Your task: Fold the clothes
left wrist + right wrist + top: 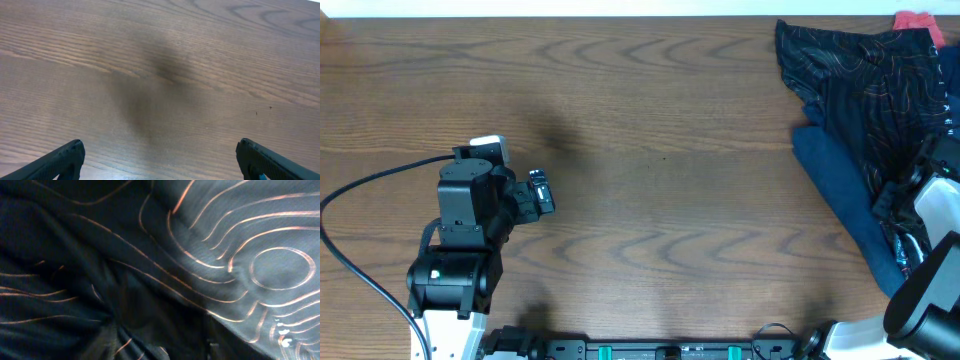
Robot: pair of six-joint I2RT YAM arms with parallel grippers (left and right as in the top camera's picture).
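The black jersey (pixel 880 80) lies crumpled at the far right end of the tabletop (pixel 670 150), bunched into loose folds, not spread flat. Its thin orange contour lines show across the dark fabric. It partly overlaps a plain navy garment (pixel 840 190), which sticks out from under its near-left edge and runs toward the front of the tabletop. A small red cloth (pixel 918 22) peeks out at the far edge, touching the jersey's top corner.

The right arm (pixel 930 270) reaches in from the front right corner, and the right hand (pixel 892 203) sits low over the near part of the pile, where the jersey meets the navy garment. In the right wrist view the jersey (pixel 200 255) fills the whole frame at very close range, with rings and curves of orange line and a few white marks at the lower right. The fingers are faint against the dark fabric, but they are apart, though I cannot tell just how far or whether they are moving; the hand seems to be pressed into the folds.

The left hand (pixel 542 192) hovers over bare wood on the left side, well apart from the clothes. In the left wrist view its fingertips (pixel 65 162) stand wide apart, with nothing but tabletop (pixel 160 60) and a soft shadow between them. A black cable (pixel 360 230) curves off to the left of that arm.
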